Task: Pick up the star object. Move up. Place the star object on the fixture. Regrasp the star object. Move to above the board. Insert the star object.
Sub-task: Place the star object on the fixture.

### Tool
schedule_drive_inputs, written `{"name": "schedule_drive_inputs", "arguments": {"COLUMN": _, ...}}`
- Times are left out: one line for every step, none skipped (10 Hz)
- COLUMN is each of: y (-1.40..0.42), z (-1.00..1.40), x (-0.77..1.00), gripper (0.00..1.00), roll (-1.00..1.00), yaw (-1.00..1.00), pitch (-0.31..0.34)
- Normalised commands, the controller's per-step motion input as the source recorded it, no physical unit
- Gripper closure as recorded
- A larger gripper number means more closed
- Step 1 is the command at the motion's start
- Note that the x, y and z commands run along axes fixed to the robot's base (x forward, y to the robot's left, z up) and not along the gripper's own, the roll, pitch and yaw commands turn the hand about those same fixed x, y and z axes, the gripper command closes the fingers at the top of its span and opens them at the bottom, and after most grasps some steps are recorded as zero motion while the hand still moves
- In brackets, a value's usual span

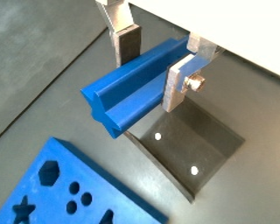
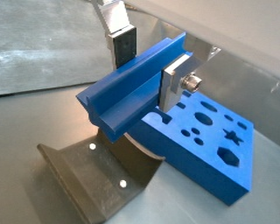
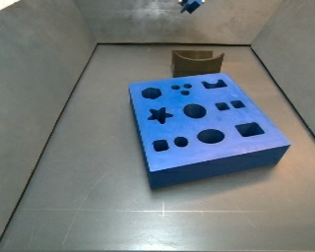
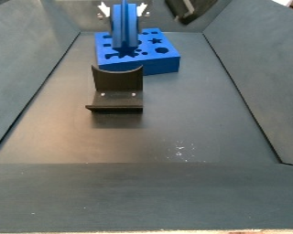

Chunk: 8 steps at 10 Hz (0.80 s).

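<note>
Step in hand, judged from the layout: star object carried aloft, next to be set on the fixture.

Nearest the wrist cameras: pincer (image 1: 154, 61) closed on the star object (image 1: 136, 86), silver plates clamping its two long flanks about mid-length, peg lying roughly level across the grip. Ribbed star profile visible on the free end in both wrist views. Grip looks square, no obvious tilt between the pads.

Below, well apart from the peg: fixture (image 2: 98, 175) standing on the floor, base plate (image 1: 192, 147) dark with two bright screw heads. Notch not readable from the wrist views (better in a side view, where the curved cut shows in the top edge (image 3: 195, 59)).

Farther: board (image 3: 200, 126) flat on the floor, star hole (image 3: 157, 114) unoccupied, clear of the fixture.

For a good placement: centre the peg over the notch before descending, keep its long axis along the cradle, lower slowly, release only once seated. Risk: off-centre contact could roll the peg off the bracket.

In a side view, pincer and peg only at the top edge (image 4: 124, 23), high above the fixture.
</note>
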Motion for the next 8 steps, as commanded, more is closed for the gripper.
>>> {"name": "schedule_drive_inputs", "arguments": {"y": 0.06, "z": 0.04, "x": 0.32, "gripper": 1.0, "roll": -0.25, "yaw": -0.1, "pitch": 0.088}}
{"name": "schedule_drive_inputs", "arguments": {"y": 0.05, "z": 0.03, "x": 0.26, "gripper": 1.0, "roll": -0.21, "yaw": -0.09, "pitch": 0.09}}
{"name": "schedule_drive_inputs", "arguments": {"y": 0.08, "z": -1.0, "x": 0.16, "gripper": 1.0, "roll": -1.0, "yaw": -0.15, "pitch": 0.085}}
{"name": "schedule_drive_inputs", "arguments": {"y": 0.08, "z": -1.0, "x": 0.14, "gripper": 1.0, "roll": -1.0, "yaw": -0.15, "pitch": 0.082}}
{"name": "schedule_drive_inputs", "arguments": {"y": 0.09, "z": -1.0, "x": 0.14, "gripper": 1.0, "roll": -1.0, "yaw": -0.16, "pitch": 0.084}}
{"name": "schedule_drive_inputs", "arguments": {"y": 0.09, "z": -1.0, "x": 0.16, "gripper": 1.0, "roll": -1.0, "yaw": -0.17, "pitch": 0.092}}
{"name": "schedule_drive_inputs", "arguments": {"y": 0.1, "z": -1.0, "x": 0.17, "gripper": 1.0, "roll": -1.0, "yaw": -0.19, "pitch": 0.102}}
{"name": "schedule_drive_inputs", "arguments": {"y": 0.11, "z": -1.0, "x": 0.18, "gripper": 1.0, "roll": -0.95, "yaw": -0.2, "pitch": 0.094}}
